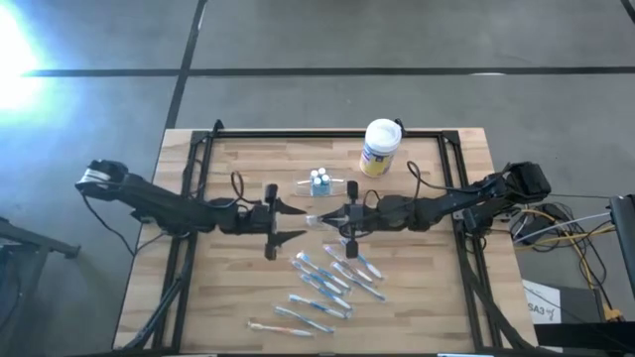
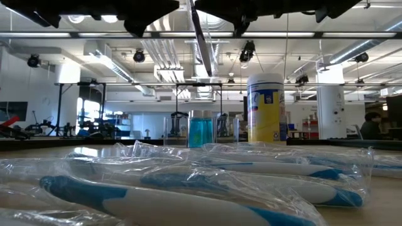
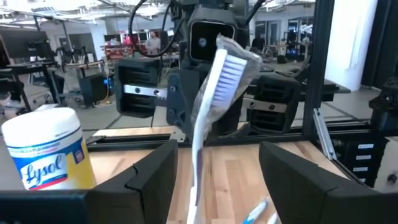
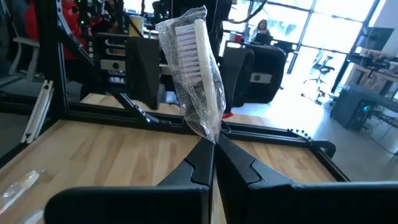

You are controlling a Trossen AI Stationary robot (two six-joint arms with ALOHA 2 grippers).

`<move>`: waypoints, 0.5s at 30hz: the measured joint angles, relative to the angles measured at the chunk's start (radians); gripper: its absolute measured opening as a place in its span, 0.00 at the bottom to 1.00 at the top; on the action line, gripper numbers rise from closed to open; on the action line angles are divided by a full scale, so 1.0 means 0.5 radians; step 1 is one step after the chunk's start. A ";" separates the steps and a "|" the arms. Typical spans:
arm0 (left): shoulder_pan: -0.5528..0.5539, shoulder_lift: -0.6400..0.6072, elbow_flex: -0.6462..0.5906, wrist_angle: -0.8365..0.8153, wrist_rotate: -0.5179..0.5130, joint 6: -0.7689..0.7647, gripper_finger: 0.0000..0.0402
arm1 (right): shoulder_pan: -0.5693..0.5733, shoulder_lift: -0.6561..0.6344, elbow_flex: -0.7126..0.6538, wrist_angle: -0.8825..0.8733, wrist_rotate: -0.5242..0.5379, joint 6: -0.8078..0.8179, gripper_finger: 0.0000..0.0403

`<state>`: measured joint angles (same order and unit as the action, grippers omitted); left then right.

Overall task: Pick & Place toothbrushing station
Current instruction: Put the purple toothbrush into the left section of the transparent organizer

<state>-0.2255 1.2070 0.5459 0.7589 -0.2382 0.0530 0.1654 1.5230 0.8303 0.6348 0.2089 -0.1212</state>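
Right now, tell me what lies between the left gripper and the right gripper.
A plastic-wrapped toothbrush. The shut right gripper pinches its neck, just below the bristles, and its bristle end points up. Both wrist views show it plainly.

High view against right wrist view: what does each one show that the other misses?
Only the high view: the white cylindrical canister with a yellow label, the small clear plastic holder with blue bottles, and the pile of blue-and-white wrapped toothbrushes.
Only the right wrist view: white bristles inside crinkled wrap, and a person seated in the room behind.
Both: the right claw shut on a white plastic-wrapped toothbrush above the wooden table.
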 joint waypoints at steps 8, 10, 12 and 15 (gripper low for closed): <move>0.002 0.136 0.032 0.208 -0.028 0.003 0.58 | 0.000 -0.008 0.000 0.022 0.001 -0.057 0.02; 0.003 0.146 0.032 0.210 -0.031 0.003 0.58 | 0.000 -0.008 0.000 0.024 0.001 -0.058 0.02; 0.003 0.154 0.032 0.211 -0.039 0.002 0.58 | 0.000 -0.009 0.000 0.025 0.002 -0.058 0.02; 0.002 0.156 0.033 0.210 -0.088 -0.003 0.58 | 0.000 -0.009 0.000 0.037 0.002 -0.042 0.02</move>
<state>-0.2242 1.2850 0.5623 0.8639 -0.2820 0.0517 0.1654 1.5185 0.8303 0.6532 0.2096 -0.1421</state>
